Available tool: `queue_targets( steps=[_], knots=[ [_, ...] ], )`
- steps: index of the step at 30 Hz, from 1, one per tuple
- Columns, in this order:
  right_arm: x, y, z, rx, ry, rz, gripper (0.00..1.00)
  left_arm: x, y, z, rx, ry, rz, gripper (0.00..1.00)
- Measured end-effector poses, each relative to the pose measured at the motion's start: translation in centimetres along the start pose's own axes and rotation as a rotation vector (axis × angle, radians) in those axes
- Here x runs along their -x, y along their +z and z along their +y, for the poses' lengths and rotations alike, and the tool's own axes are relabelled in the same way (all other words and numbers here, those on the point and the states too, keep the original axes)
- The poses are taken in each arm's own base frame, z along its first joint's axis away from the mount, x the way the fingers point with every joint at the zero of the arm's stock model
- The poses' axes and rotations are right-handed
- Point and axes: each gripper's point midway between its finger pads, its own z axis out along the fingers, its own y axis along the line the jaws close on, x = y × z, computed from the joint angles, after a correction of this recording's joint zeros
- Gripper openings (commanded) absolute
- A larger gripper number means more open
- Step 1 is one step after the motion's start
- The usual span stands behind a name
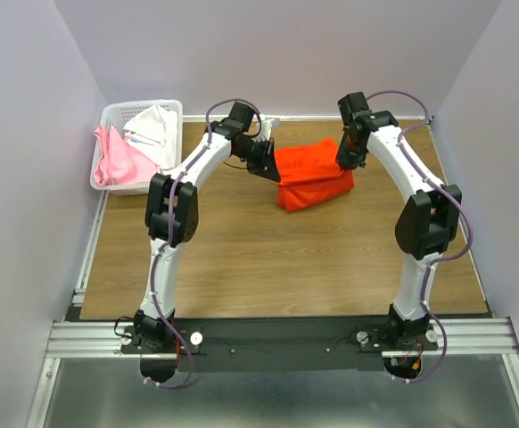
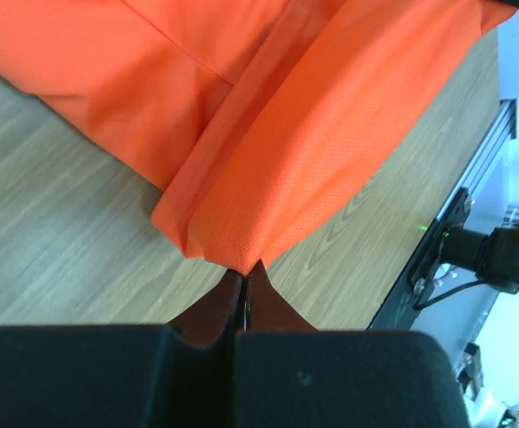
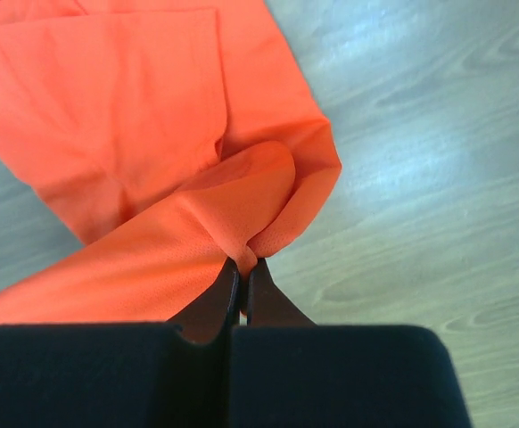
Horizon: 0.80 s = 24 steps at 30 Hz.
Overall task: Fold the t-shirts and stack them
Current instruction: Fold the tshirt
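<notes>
The orange t-shirt (image 1: 311, 174) lies partly folded on the wooden table at the back middle. My left gripper (image 1: 273, 169) is shut on its left edge; the left wrist view shows the cloth (image 2: 313, 152) pinched at the fingertips (image 2: 244, 272) and lifted off the wood. My right gripper (image 1: 341, 163) is shut on the shirt's right edge; the right wrist view shows a fold of the cloth (image 3: 152, 178) bunched between the fingertips (image 3: 244, 266). A pale pink t-shirt (image 1: 117, 160) and a white t-shirt (image 1: 152, 129) lie in the basket at the back left.
The white lattice basket (image 1: 172, 107) stands at the table's back left corner. Grey walls close in the back and both sides. The black rail with the arm bases (image 1: 277, 339) runs along the near edge.
</notes>
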Motion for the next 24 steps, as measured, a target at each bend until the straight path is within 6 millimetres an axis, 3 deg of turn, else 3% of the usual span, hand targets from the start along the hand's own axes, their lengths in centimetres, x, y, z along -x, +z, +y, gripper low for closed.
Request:
queue_targets(
  steps=[7, 14, 19, 24],
  knots=[
    [2.6, 1.5, 0.2, 0.005, -0.004, -0.029, 0.00, 2.0, 1.1, 0.6, -0.022, -0.029, -0.031, 0.00],
    [2.3, 2.0, 0.6, 0.036, -0.038, -0.001, 0.01, 2.5, 1.2, 1.5, -0.023, -0.053, -0.049, 0.00],
    [-0.4, 2.6, 0.3, 0.058, -0.056, 0.076, 0.01, 1.0, 1.5, 2.2, -0.017, -0.080, -0.024, 0.00],
    [-5.0, 2.0, -0.7, 0.092, -0.073, 0.204, 0.00, -2.6, 0.9, 2.2, 0.000, -0.115, 0.030, 0.00]
  ],
)
